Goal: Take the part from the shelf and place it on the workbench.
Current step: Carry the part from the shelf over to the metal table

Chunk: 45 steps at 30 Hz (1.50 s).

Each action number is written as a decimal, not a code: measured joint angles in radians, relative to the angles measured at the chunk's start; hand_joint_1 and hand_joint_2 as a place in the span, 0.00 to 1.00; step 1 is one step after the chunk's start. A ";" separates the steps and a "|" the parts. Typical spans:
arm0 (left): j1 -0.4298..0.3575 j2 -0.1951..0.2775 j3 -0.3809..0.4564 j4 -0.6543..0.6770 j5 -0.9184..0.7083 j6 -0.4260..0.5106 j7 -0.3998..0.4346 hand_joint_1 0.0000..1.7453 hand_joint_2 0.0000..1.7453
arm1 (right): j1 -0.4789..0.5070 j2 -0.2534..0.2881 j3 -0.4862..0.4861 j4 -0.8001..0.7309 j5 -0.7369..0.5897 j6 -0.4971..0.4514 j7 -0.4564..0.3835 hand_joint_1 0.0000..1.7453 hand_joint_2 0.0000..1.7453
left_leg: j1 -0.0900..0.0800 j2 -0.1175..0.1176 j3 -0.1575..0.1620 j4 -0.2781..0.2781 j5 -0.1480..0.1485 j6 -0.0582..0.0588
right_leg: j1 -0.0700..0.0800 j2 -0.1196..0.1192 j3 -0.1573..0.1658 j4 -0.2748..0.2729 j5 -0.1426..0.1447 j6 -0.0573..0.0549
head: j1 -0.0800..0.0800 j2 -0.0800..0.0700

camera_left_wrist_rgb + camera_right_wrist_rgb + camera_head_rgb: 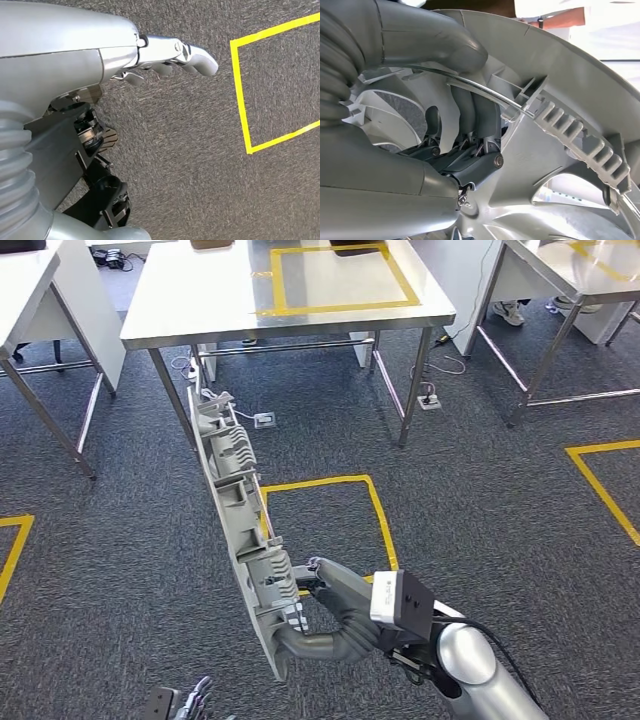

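Note:
A long grey ribbed plastic part (234, 500) hangs slantwise over the carpet, held at its lower end by my right hand (332, 615), whose fingers wrap around it. Up close the same part (561, 120) shows its ribs and openings, with my right hand (471, 120) clamped on it. The steel workbench (189, 310) with a yellow taped rectangle stands ahead, beyond the part's far end. My left hand (189, 702) hangs low at the bottom edge; in the left wrist view the left hand (173, 55) holds nothing, fingers stretched out over the carpet.
More steel tables stand at the far left (30, 300) and far right (573, 270). Yellow tape squares (355, 500) mark the dark carpet. Cables and a floor socket (264, 420) lie under the workbench. A person's shoes (509, 310) show behind the right table.

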<state>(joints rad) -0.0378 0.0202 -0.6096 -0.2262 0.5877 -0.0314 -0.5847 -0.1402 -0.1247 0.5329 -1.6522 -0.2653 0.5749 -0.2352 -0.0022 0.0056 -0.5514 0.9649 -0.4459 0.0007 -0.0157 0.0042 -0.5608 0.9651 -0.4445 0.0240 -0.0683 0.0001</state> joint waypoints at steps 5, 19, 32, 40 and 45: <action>0.000 0.000 0.000 0.000 -0.002 -0.002 -0.003 0.00 1.00 | 0.000 0.000 0.000 0.000 0.002 0.000 0.000 1.00 1.00 | -0.001 0.000 -0.003 0.008 -0.004 0.005 | -0.004 0.000 -0.001 0.002 0.000 0.004 | 0.000 0.000; -0.002 -0.003 0.000 -0.005 -0.005 -0.002 -0.007 0.00 1.00 | 0.005 -0.003 -0.007 -0.015 0.008 -0.011 -0.002 1.00 1.00 | 0.008 0.006 0.002 0.012 -0.018 0.037 | -0.004 0.000 -0.160 0.322 -0.143 0.033 | 0.003 0.000; -0.008 -0.004 0.000 -0.008 -0.008 0.000 -0.008 0.00 1.00 | 0.010 -0.007 -0.009 -0.016 0.010 -0.012 -0.010 1.00 1.00 | 0.013 0.002 -0.068 0.223 -0.147 -0.029 | -0.002 -0.002 -0.006 0.038 -0.031 -0.032 | 0.001 0.000; -0.005 -0.003 0.000 -0.006 -0.016 0.000 -0.008 0.00 1.00 | 0.016 -0.008 -0.010 -0.016 0.012 -0.018 -0.019 1.00 1.00 | 0.008 -0.003 -0.063 0.075 0.010 -0.008 | 0.003 0.012 0.061 0.038 -0.092 -0.013 | 0.000 0.000; -0.005 -0.003 0.000 -0.007 -0.018 0.000 -0.006 0.00 1.00 | 0.019 -0.008 -0.014 -0.018 0.015 -0.022 -0.020 1.00 1.00 | 0.010 -0.006 -0.038 0.048 -0.012 0.024 | 0.002 0.009 0.046 0.088 -0.110 0.015 | 0.004 0.000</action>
<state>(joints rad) -0.0424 0.0174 -0.6093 -0.2328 0.5699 -0.0318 -0.5909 -0.1213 -0.1330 0.5190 -1.6704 -0.2504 0.5530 -0.2549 0.0074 -0.0001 -0.5892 1.0134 -0.4575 0.0244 -0.0136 0.0129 -0.5148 1.0535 -0.5541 0.0389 -0.0645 0.0001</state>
